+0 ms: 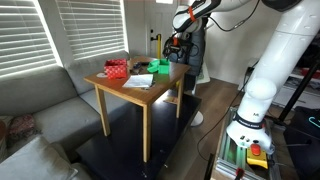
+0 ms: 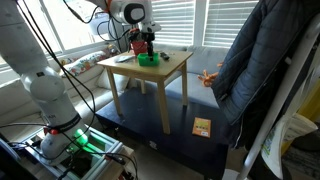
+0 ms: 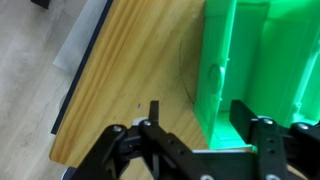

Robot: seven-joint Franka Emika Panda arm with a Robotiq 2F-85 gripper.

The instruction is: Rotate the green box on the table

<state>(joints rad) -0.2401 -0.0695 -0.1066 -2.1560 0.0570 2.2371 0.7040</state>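
The bright green box (image 3: 240, 55) stands near one edge of the light-brown wooden table (image 3: 125, 75); it also shows in both exterior views (image 1: 158, 67) (image 2: 148, 58). In the wrist view its inside is hollow and one thin upright wall lies between my fingers. My gripper (image 3: 198, 115) is open, with one finger outside the box over the table top and the other inside the box. It hangs just above the box in both exterior views (image 1: 175, 50) (image 2: 145, 40).
A red patterned box (image 1: 117, 68) and a flat white item (image 1: 138, 80) lie on the table. A grey sofa (image 1: 40, 110) stands beside it. A low black platform (image 2: 170, 135) under the table holds a small card (image 2: 202, 126). A dark coat (image 2: 255, 70) hangs nearby.
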